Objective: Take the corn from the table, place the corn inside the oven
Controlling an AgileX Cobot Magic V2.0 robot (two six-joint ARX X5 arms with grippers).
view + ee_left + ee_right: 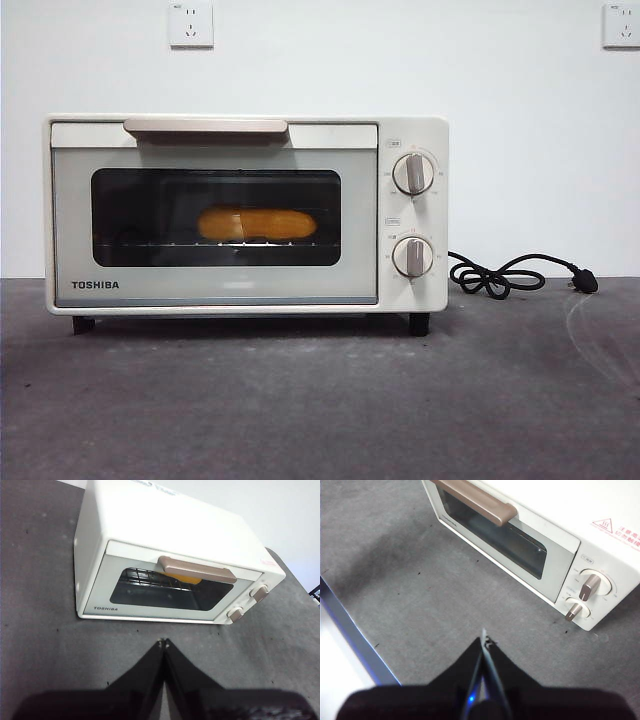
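One corn (257, 224) cob lies lengthwise on the wire rack (142, 577) inside the oven (420, 275), seen through the dark glass window (130, 215) of the closed door; from the left wrist view only a yellow bit of it shows behind the beige handle (196, 570). Two round knobs (413, 173) sit one above the other on the oven's right panel, and the black cord (505, 276) lies coiled on the tabletop (300, 410) just beside that end, its plug resting farther out. Both arms are held back above the tabletop in front of the oven, apart from it. Left end effector (163, 641) has its jaws pressed together with nothing between them. Right end effector (484, 639) is likewise closed and holds nothing. Two wall sockets (191, 24) show on the white wall behind.
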